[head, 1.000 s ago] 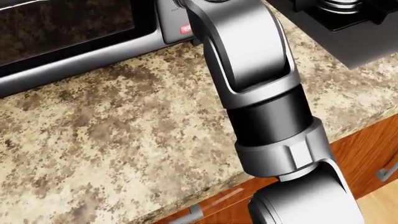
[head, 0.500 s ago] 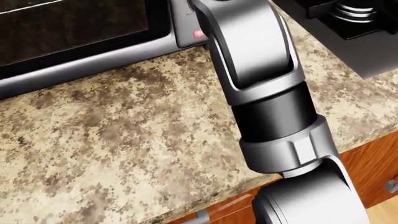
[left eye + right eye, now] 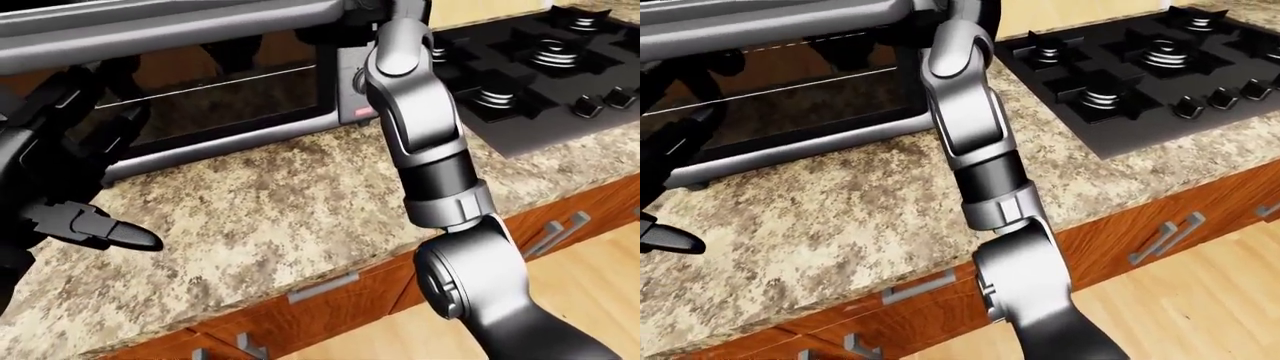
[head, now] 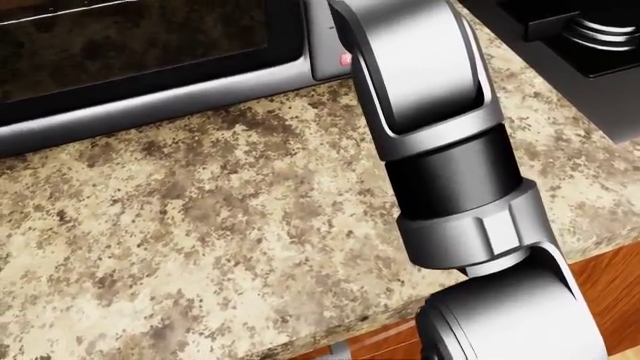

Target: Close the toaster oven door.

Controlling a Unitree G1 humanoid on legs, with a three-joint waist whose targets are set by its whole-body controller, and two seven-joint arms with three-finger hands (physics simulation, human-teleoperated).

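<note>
The silver toaster oven (image 3: 215,139) stands on the speckled granite counter (image 3: 250,217), at the upper left of the left-eye view. Its dark glass door (image 3: 220,97) shows a rack line, and its grey top bar (image 3: 170,26) runs along the view's top edge. How far the door stands from the body I cannot tell. My right arm (image 3: 425,150) reaches up past the oven's control panel (image 4: 335,45). Its hand (image 3: 390,9) is by the door's upper right corner, mostly cut off. My black left hand (image 3: 95,172) hovers before the glass at the left with its fingers spread, holding nothing.
A black cooktop (image 3: 1140,67) with burner grates and knobs lies in the counter to the right of the oven. Below the counter edge are wooden drawers with metal handles (image 3: 1165,236), and below those a light wood floor (image 3: 1200,315).
The whole head view has slid right and down, so the camera has moved. The oven's red button and my right forearm now sit further right in it.
</note>
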